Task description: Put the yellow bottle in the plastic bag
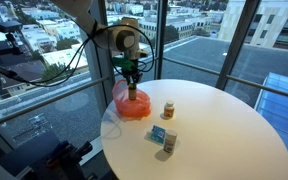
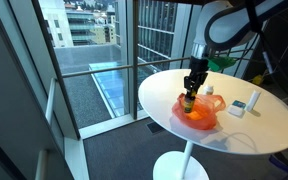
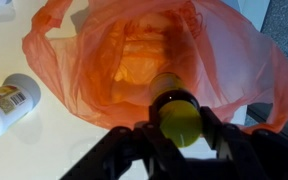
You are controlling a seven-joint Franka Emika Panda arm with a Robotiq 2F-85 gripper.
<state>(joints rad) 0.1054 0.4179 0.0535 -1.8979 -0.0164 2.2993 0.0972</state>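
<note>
My gripper (image 3: pixel 180 128) is shut on the yellow bottle (image 3: pixel 179 120), whose yellow cap faces the wrist camera. The bottle hangs upright over the open mouth of the orange plastic bag (image 3: pixel 144 60). In both exterior views the gripper (image 1: pixel 132 80) (image 2: pixel 191 88) holds the bottle (image 1: pixel 133 94) (image 2: pixel 188 101) with its lower end at or inside the bag (image 1: pixel 131 105) (image 2: pixel 196 116), which lies on the round white table (image 1: pixel 224 130) (image 2: pixel 264 125) near its edge.
A small white pill bottle (image 1: pixel 168 109) (image 2: pixel 210 91) (image 3: pixel 6 102) stands close to the bag. A blue-and-white box (image 1: pixel 159 134) (image 2: pixel 238 106) and another small white container (image 1: pixel 170 143) (image 2: pixel 254 100) sit further along the table. Glass walls surround the table.
</note>
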